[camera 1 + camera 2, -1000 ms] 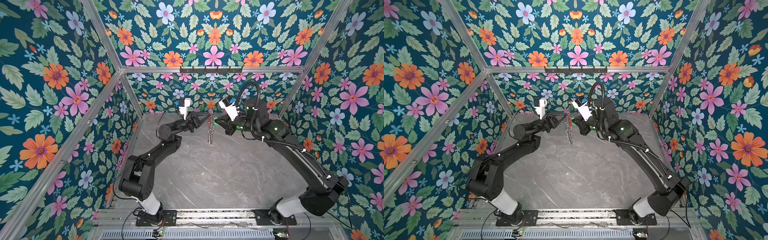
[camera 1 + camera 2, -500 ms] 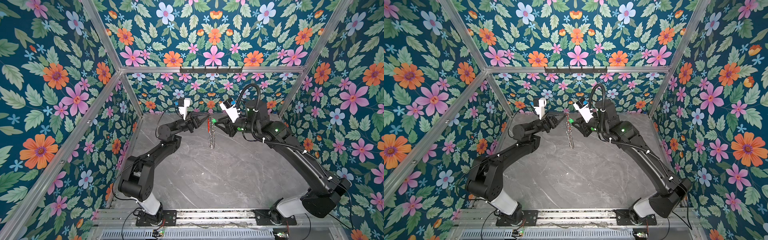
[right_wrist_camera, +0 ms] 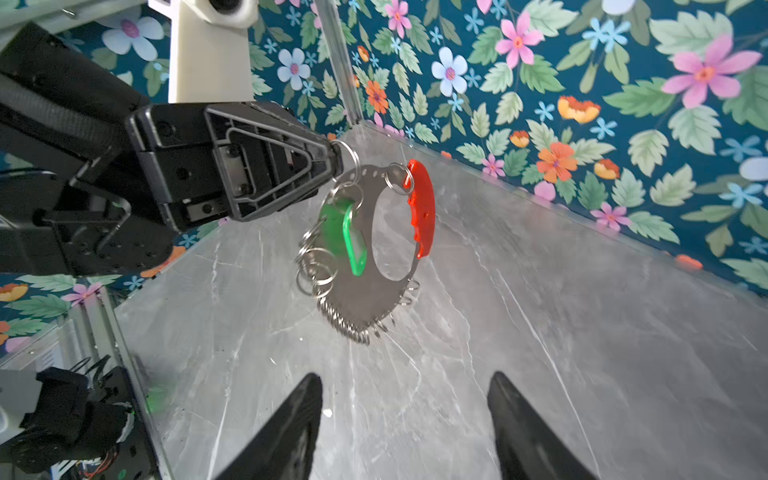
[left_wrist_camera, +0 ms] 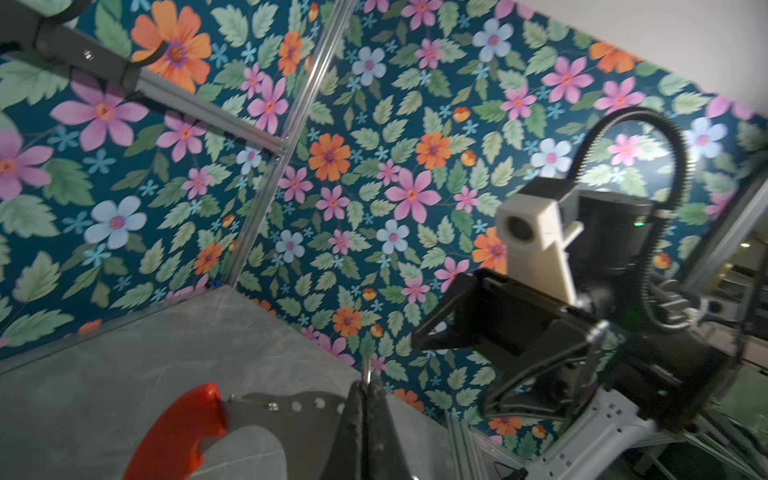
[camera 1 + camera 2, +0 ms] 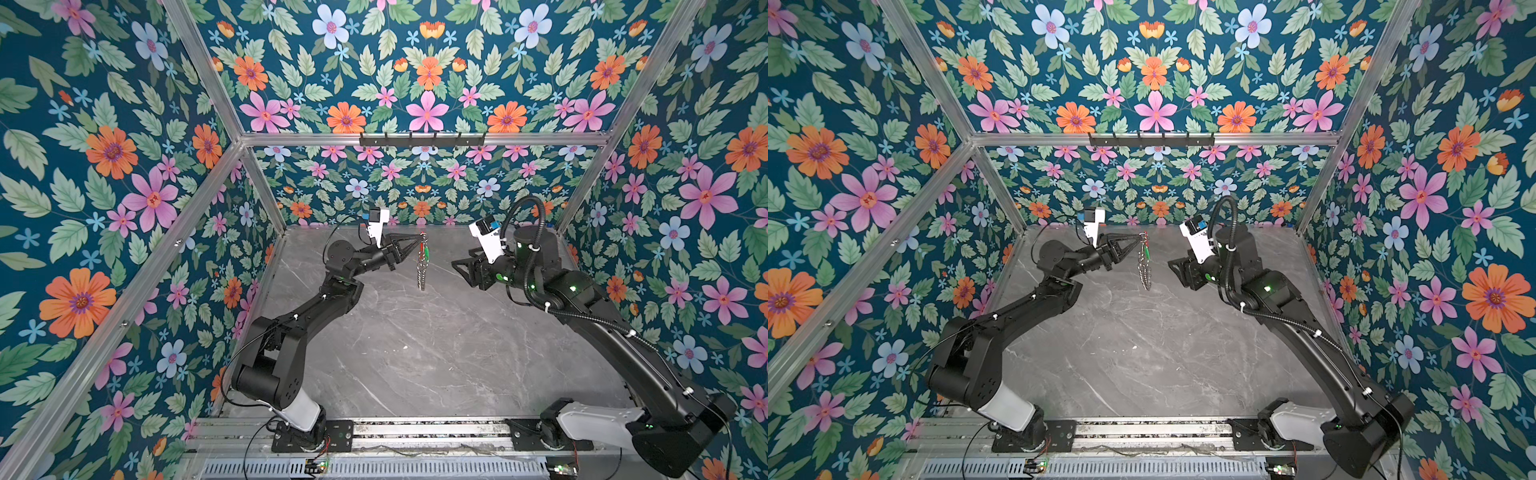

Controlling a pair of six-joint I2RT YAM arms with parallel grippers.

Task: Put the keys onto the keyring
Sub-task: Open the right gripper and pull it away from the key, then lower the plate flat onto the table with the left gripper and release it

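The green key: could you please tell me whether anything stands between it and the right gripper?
Nothing visible does. In the right wrist view the right gripper is open, with only open space above the table between it and the green key, which hangs on the keyring held by the left gripper.

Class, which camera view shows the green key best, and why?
The right wrist view: the green key hangs large and sharp on the keyring. In both top views it is only a tiny green sliver. The left wrist view shows the keyring's red segment, not the key.
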